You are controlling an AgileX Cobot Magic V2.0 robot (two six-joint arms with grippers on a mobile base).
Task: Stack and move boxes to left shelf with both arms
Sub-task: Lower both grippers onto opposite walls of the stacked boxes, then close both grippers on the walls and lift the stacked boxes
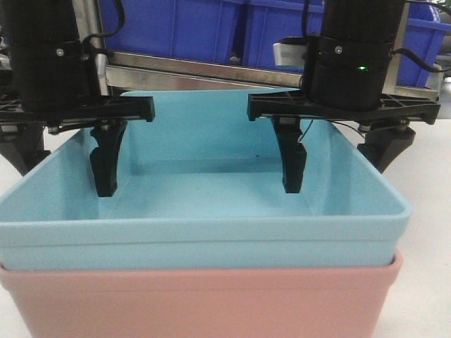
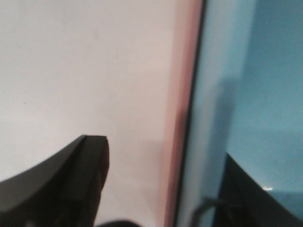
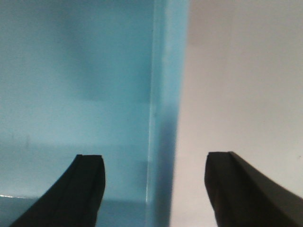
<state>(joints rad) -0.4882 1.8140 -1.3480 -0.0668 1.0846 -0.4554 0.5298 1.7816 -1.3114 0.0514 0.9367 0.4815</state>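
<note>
Table (image 1: 430, 211), blue tub (image 1: 211, 232) in pink tub (image 1: 197, 303), L gripper (image 1: 63, 158), R gripper (image 1: 338, 158), both spread astride walls

Black left arm (image 1: 46, 49): wrist vertical, with its flat black crossbar (image 1: 106, 108) level. The matte black angular left gripper (image 1: 65, 176) points straight down, jaws spread wide. Black right arm (image 1: 356, 49): same vertical pose, with a small green lamp (image 1: 363, 68) lit on the wrist housing. The matte black angular right gripper (image 1: 338, 176) also points down, jaws wide apart. Both grippers hang at about equal height.
</note>
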